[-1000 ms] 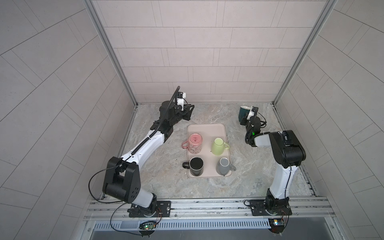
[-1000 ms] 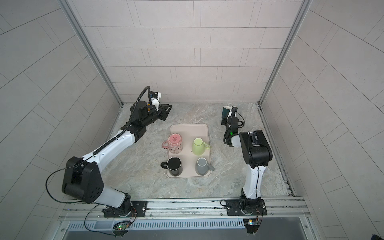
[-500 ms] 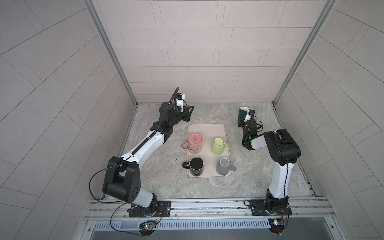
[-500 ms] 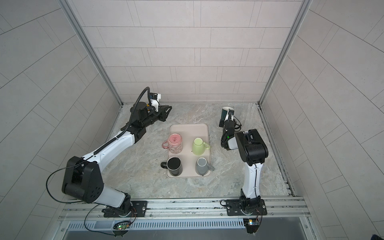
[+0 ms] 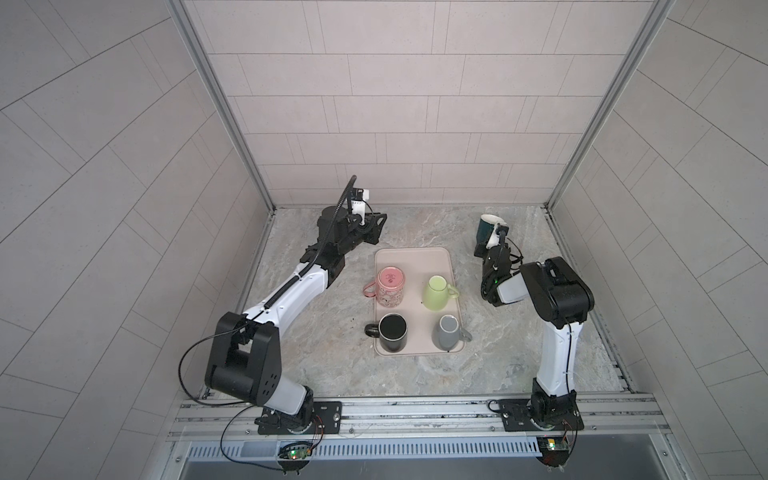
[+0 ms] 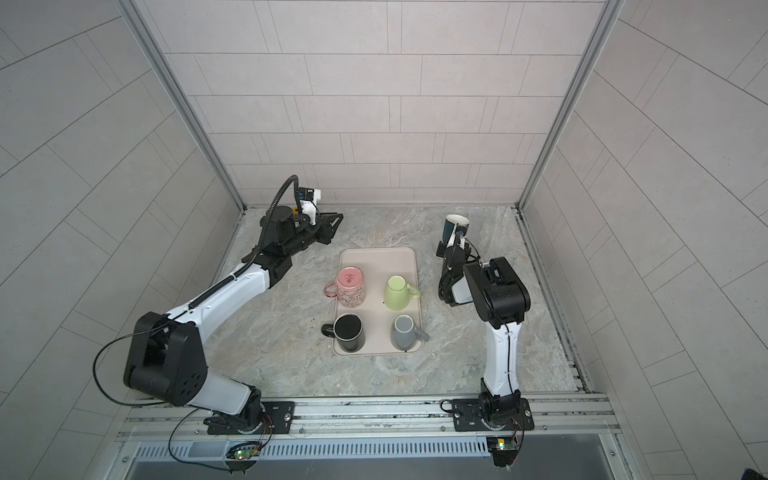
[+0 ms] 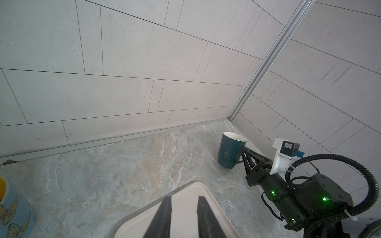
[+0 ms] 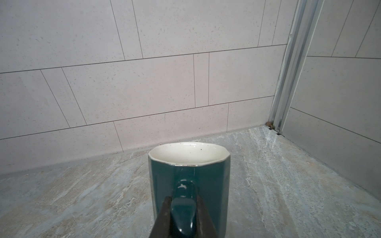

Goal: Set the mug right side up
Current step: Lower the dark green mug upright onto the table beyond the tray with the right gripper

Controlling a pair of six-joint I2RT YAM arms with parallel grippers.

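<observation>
My right gripper is clamped on the handle of the teal mug — one finger on each side of the loop, nothing else touching the body. The mug is off the tray, near the back right corner of the table, mouth up, with its cream inside showing in the right wrist view. From the left wrist view it leans a little, and I cannot tell whether its base rests on the stone or hangs just above it. I judge the turn as good as done; what is left is a level set-down and a release.

It is glazed ceramic: stiff, slick, fairly heavy for a handle grip, and likely to chip on this hard surface. Held by the handle alone, the body wants to swing — so I would lower slowly and let go only once the base is flat. My left gripper hangs above the tray's corner, jaws a narrow gap apart, holding nothing.
</observation>
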